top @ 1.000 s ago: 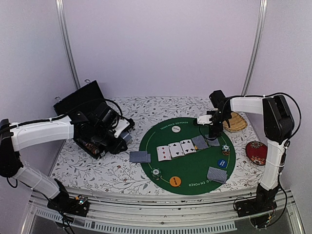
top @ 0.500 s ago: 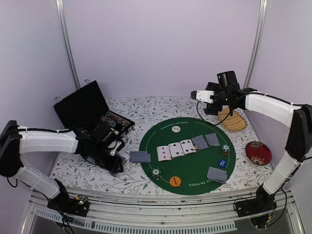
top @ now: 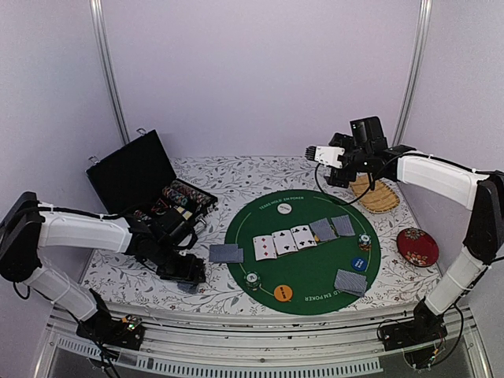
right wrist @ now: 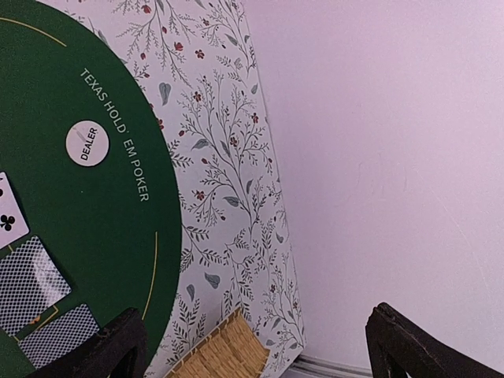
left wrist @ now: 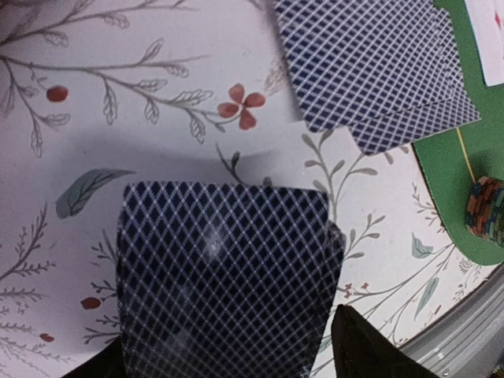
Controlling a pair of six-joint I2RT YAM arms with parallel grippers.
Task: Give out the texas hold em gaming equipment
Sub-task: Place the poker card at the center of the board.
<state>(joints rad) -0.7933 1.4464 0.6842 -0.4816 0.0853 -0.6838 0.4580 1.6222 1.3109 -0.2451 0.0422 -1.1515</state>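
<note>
My left gripper (top: pixel 186 273) is low over the floral cloth, left of the green poker mat (top: pixel 307 264). It is shut on blue-backed playing cards (left wrist: pixel 224 276), held next to a face-down card pair (left wrist: pixel 370 67) and a chip stack (left wrist: pixel 487 211). My right gripper (top: pixel 340 167) is open and empty, raised over the table's back right. Its view shows the white dealer disc (right wrist: pixel 87 143) and face-down cards (right wrist: pixel 27 283). On the mat lie three face-up cards (top: pixel 285 242), two face-down cards (top: pixel 332 228), chip stacks (top: pixel 252 279) (top: pixel 364 241), a blue disc (top: pixel 359 263), an orange disc (top: pixel 283 293) and a card pair (top: pixel 351 282).
An open black case (top: pixel 146 179) with chips stands at the back left. A tan woven mat (top: pixel 379 197) lies at the back right, and it also shows in the right wrist view (right wrist: pixel 228 350). A red round cushion (top: pixel 415 246) sits at the right edge.
My left gripper moved from the case toward the front and down, carrying the cards. My right gripper rose from the mat's face-down cards to the back and then stayed still.
</note>
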